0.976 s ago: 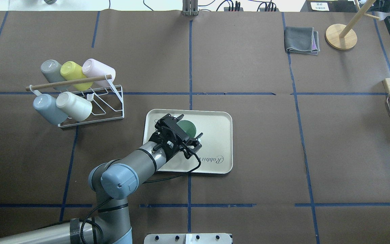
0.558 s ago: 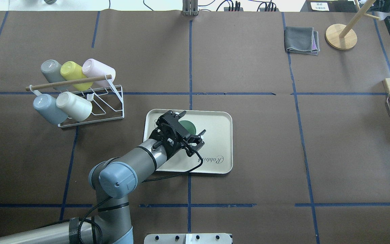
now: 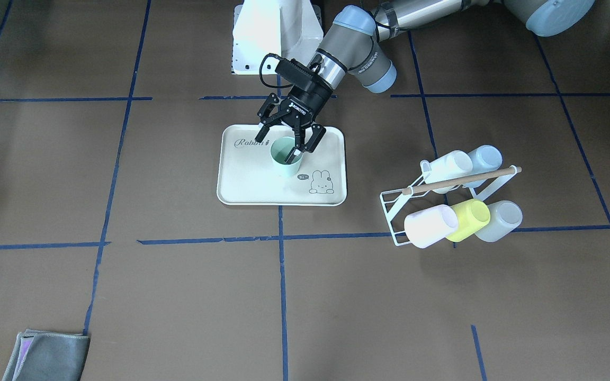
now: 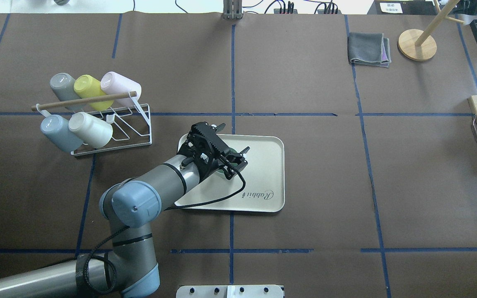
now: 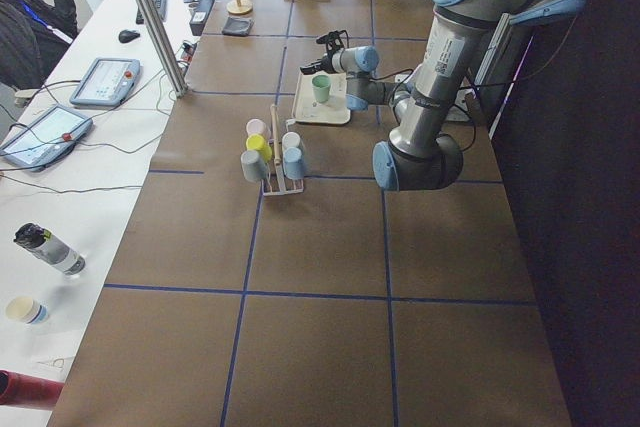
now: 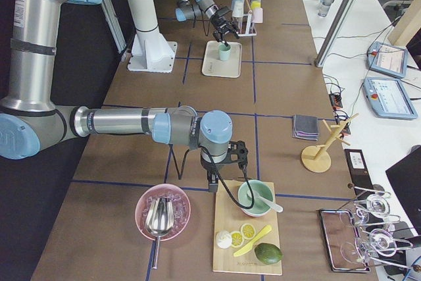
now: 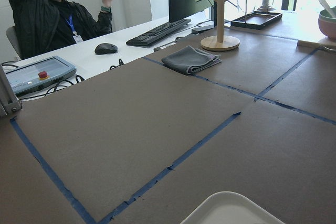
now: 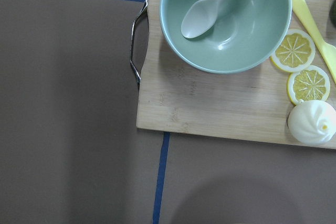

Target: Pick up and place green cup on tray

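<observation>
The green cup [image 3: 285,157] stands upright on the cream tray [image 3: 241,180], next to its bunny drawing. My left gripper [image 3: 286,138] hangs open just above the cup, one finger over its mouth and the other off to one side, holding nothing. In the overhead view the left gripper [image 4: 233,137] covers most of the cup over the tray [image 4: 263,174]. The exterior left view shows the cup [image 5: 321,88] on the tray, free of the gripper. My right gripper [image 6: 212,181] hangs over a cutting board far to the right; it is open.
A white wire rack [image 4: 97,120] with several cups lies left of the tray. A grey cloth [image 4: 369,49] and a wooden stand [image 4: 416,44] are far right. The wooden board [image 8: 210,108] holds a green bowl [image 8: 226,19] and lemon slices.
My left gripper has drawn up and toward the tray's far left corner, staying open. The green cup stays put on the tray and is now mostly covered in the overhead view.
</observation>
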Robot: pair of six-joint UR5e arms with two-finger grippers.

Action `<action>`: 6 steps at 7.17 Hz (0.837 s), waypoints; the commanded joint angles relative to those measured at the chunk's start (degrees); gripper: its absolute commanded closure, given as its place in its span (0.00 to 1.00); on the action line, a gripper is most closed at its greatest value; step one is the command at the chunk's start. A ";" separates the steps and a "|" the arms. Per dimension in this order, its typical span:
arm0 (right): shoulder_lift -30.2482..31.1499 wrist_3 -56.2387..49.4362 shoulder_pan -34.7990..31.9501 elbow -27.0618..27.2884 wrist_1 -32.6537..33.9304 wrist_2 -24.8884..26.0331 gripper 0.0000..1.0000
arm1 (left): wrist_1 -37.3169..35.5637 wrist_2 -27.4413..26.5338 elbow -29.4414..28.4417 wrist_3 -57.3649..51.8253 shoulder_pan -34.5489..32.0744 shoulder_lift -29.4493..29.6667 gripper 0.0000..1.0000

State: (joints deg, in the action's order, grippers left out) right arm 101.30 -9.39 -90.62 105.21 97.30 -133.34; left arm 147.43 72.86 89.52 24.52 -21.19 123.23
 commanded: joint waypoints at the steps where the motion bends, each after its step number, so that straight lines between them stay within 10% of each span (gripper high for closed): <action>1: -0.14 -0.01 0.00 0.09 0.00 0.01 0.00 | -12.36 9.72 6.77 -1.22 -5.76 -1.92 0.10; 6: -0.31 -0.01 0.00 0.17 -0.18 0.01 0.00 | -51.39 16.42 26.22 -32.01 -17.27 -2.29 0.08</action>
State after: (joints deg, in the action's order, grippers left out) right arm 101.01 -9.40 -90.62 105.38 97.13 -133.33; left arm 103.99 87.21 113.09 0.99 -34.63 121.04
